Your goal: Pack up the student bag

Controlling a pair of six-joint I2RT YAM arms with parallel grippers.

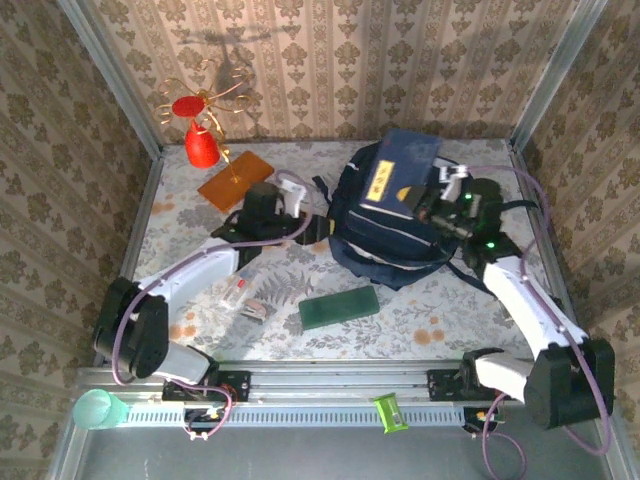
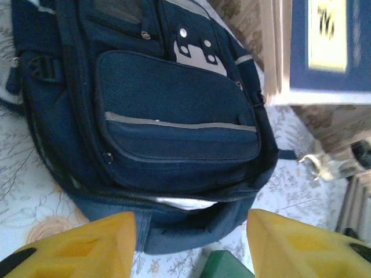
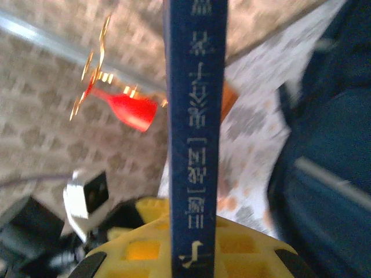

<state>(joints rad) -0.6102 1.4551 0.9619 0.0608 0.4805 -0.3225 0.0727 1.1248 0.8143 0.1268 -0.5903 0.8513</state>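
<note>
**Right claw gripping navy book over student bag; left claw open beside the bag**

Right gripper: pinched shut on the lower end of a navy book, yellow fingers pressed on either cover, pale lettering down the spine. From the top camera, book tilted over the far end of the bag, yellowish label panel facing up. Touching the bag or just above it: cannot tell.

Left gripper: open at a medium gap, nothing between the yellow fingertips, pointed at the bag from just beside it.

Student bag: dark navy backpack lying flat on the floral table cover, right of centre, between the two grippers. From the left wrist camera, front zip pocket with grey trim facing the lens, white-grey patch above it, and a zip gaping along the nearest edge with something white inside.

Green flat case: on the table near the bag's near-left side, not touching it.

Small clear packet: left of the green case, contents too small to tell.

Orange flat card: far left part of the table, by the red cone ornament with gold wire.

Green cup and green clip: down on the front rail by the arm bases.
</note>
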